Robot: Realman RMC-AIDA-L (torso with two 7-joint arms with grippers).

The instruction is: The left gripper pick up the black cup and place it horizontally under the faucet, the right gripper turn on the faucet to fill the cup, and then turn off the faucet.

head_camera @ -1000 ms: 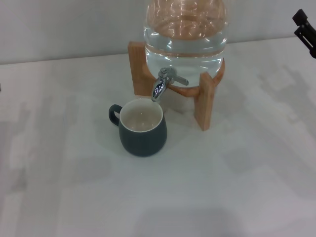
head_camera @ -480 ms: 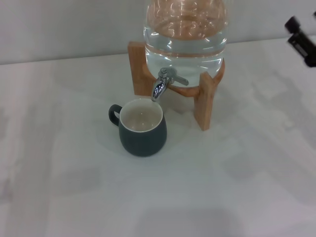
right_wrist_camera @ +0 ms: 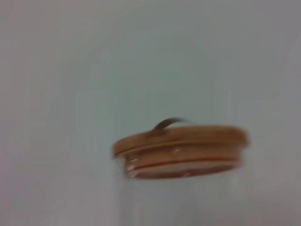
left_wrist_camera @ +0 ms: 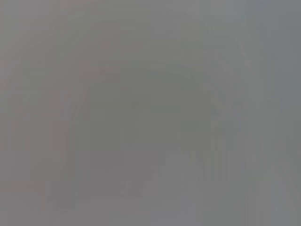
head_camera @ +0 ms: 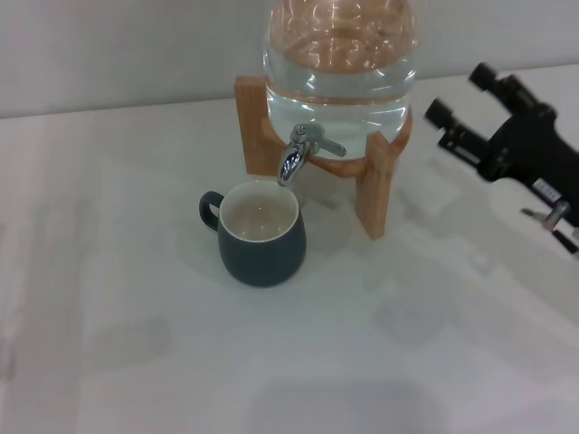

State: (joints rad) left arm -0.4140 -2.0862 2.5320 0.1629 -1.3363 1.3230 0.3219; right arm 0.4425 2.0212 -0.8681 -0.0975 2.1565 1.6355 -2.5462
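Head view: my right gripper (head_camera: 461,101) sits at the right edge, fingers spread wide, holding nothing, well apart from the faucet (head_camera: 298,152). The black cup (head_camera: 260,232) stands upright at centre frame, its rim just under the spout. My left gripper is not in view; its state unknown.

Black cup (head_camera: 261,235): upright, dark outside, cream inside, loop handle on the side away from the wooden stand. Position: directly beneath the chrome faucet (head_camera: 298,153) spout. Faucet lever angled sideways.
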